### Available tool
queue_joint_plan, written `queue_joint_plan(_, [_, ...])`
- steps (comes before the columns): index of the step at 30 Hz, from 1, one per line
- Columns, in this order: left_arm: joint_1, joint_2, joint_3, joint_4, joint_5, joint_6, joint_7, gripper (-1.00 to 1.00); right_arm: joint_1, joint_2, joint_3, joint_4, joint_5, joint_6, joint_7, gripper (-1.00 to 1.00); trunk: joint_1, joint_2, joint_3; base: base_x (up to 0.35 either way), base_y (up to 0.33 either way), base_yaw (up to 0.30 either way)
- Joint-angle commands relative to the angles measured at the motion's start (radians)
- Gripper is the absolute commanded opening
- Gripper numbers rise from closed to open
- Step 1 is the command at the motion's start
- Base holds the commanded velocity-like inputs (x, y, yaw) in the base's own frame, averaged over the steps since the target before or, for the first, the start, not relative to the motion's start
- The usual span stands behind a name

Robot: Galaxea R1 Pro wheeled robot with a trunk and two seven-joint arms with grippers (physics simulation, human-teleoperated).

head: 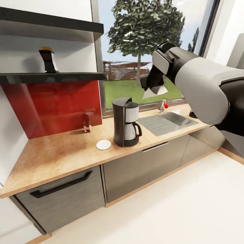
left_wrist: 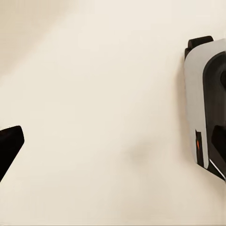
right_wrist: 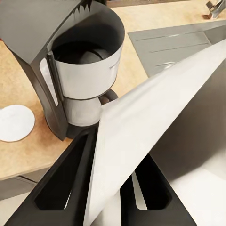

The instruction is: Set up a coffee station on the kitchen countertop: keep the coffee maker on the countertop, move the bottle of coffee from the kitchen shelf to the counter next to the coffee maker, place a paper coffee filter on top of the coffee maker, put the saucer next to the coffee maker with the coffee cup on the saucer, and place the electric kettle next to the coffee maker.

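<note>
the right gripper [right_wrist: 110,188] hangs above the coffee maker [head: 125,121], jaws pinching the paper coffee filter [right_wrist: 155,117]. the saucer [head: 103,144] lies beside the maker on the tabletop [head: 57,156]; the bottle of coffee [head: 47,60] waits on the kitchen shelf [head: 51,78]. left jaws: cannot tell.

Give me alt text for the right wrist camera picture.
The right gripper holds a white folded paper coffee filter between its black fingers, above a tall black and grey coffee maker on a tan wood-look countertop. A flat round white saucer lies beside the machine.
</note>
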Motion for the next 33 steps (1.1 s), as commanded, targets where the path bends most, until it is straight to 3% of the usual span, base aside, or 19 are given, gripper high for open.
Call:
queue_joint_plan(1, [0.0, 0.0, 0.009, 0.011, -0.01, 0.001, -0.001, 1.0, -0.001, 0.0, 0.007, -0.001, -0.011, 0.003, -0.004, -1.0, 0.001, -0.002, -0.002, 0.055, 0.007, 0.0])
queue_joint_plan(5, [0.0, 0.002, 0.01, 0.051, -0.01, 0.007, 0.001, 1.0, 0.0, 0.0, 0.006, -0.001, -0.011, 0.003, -0.004, -1.0, 0.001, -0.002, -0.002, 0.206, 0.069, 0.0])
queue_joint_plan(9, [0.012, 0.0, 0.004, 0.07, -0.012, 0.076, 0.001, 1.0, 0.002, 0.0, 0.006, 0.0, -0.011, 0.003, -0.004, -1.0, 0.001, -0.002, -0.002, 0.301, 0.113, 0.0])
queue_joint_plan(12, [0.02, -0.002, 0.002, 0.079, -0.013, 0.087, 0.003, 1.0, 0.003, 0.0, 0.006, 0.0, -0.011, 0.003, -0.004, -1.0, 0.001, -0.002, -0.002, 0.266, 0.118, 0.0])
queue_joint_plan(33, [0.025, 0.003, 0.001, 0.082, -0.014, 0.092, 0.009, 1.0, 0.036, 0.0, 0.004, 0.001, -0.014, 0.003, -0.004, -1.0, 0.001, -0.002, -0.002, 0.027, 0.014, 0.0])
